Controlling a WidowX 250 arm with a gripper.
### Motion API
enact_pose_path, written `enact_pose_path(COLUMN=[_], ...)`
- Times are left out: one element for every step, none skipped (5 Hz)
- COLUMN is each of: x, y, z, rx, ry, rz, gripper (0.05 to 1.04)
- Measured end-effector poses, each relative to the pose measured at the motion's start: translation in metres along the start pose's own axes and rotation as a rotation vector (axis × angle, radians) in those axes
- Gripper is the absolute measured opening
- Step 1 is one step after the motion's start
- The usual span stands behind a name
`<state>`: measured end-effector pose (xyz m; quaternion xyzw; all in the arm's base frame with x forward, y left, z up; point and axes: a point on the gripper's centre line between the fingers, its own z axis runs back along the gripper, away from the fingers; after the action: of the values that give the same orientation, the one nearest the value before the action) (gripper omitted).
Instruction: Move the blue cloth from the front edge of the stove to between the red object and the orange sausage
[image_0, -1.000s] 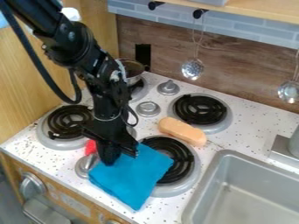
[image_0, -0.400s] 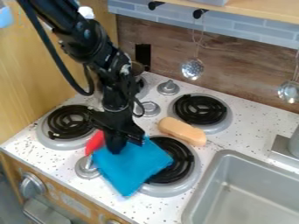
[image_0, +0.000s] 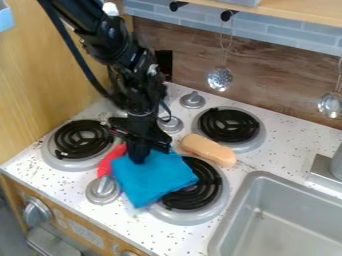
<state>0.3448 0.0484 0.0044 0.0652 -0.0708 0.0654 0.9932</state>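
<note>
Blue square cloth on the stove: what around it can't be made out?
Camera view:
- Part of the black coil burner: under the blue square cloth.
- The red object's full shape: cloth and black two-finger gripper cover part.
- Rest of the grey metal sink: cut off by the right and bottom edges.

The single camera view looks from above at a slant, from in front of the stove's counter (image_0: 40, 171). It faces the wooden back wall (image_0: 194, 55), at middle nearness, so that the sink (image_0: 280, 225) is cut by the right and bottom edges.
</note>
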Motion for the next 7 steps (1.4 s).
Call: enact_pose_path(x=[0.020, 0.035, 0.051, 0.063, 0.073, 0.079, 0.085], y=[-0.001, -0.001, -0.002, -0.001, 0.001, 0.004, 0.007], z=[0.004, 0.005, 0.004, 0.002, 0.000, 0.000, 0.003], rx=[-0.007, -0.005, -0.008, 0.000, 0.022, 0.040, 0.064], ry=[-0.007, -0.011, -0.011, -0.019, -0.030, -0.042, -0.062], rz=[0.033, 0.062, 0.090, 0.116, 0.133, 0.138, 0.129], gripper=[0.069, 0.069, 0.069, 0.069, 0.069, 0.069, 0.069])
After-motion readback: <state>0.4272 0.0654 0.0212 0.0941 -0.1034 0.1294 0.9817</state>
